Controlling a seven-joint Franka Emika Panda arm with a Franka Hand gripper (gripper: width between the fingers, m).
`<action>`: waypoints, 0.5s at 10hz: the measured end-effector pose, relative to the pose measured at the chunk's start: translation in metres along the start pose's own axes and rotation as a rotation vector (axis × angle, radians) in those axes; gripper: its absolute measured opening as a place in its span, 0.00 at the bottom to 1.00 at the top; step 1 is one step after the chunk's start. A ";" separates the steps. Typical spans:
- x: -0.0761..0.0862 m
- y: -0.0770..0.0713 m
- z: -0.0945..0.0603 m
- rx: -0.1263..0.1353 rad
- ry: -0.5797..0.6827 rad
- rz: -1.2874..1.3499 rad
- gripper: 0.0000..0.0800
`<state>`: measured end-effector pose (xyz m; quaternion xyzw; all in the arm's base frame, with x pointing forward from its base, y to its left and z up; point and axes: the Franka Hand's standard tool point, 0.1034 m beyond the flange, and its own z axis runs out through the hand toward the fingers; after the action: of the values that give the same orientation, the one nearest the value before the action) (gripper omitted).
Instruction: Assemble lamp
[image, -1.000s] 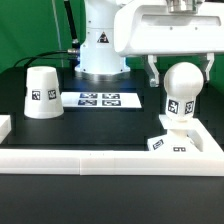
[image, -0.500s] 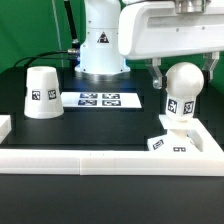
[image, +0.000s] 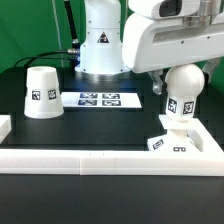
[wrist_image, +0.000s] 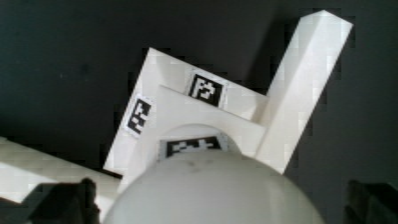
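The ball-topped bulb (image: 181, 92) stands upright on the small square base (image: 166, 143) at the exterior view's right, in the corner of the white rim bars. My gripper (image: 183, 85) is over the bulb, open, with one finger on each side of the ball and a gap on both sides. In the wrist view the ball (wrist_image: 214, 190) fills the space between the dark fingers (wrist_image: 63, 200), and the tagged base (wrist_image: 178, 105) shows beyond it. The cone shade (image: 42, 92) stands alone at the exterior view's left.
The marker board (image: 100, 99) lies flat between the shade and the bulb. A long white rim bar (image: 100, 160) runs along the front and another (image: 207, 137) beside the base. The arm's white pedestal (image: 100, 50) stands behind.
My hand has turned above the bulb and now looks larger and lower in the exterior view. The fingers still straddle the ball. The bulb, base and shade have not moved.
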<state>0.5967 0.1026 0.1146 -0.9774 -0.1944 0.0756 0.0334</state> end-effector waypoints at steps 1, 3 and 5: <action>0.000 0.001 0.000 0.000 0.000 -0.003 0.87; 0.000 0.001 0.000 0.000 0.001 -0.003 0.72; 0.000 0.001 0.000 0.001 0.001 0.011 0.72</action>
<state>0.5970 0.1016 0.1144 -0.9785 -0.1890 0.0754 0.0333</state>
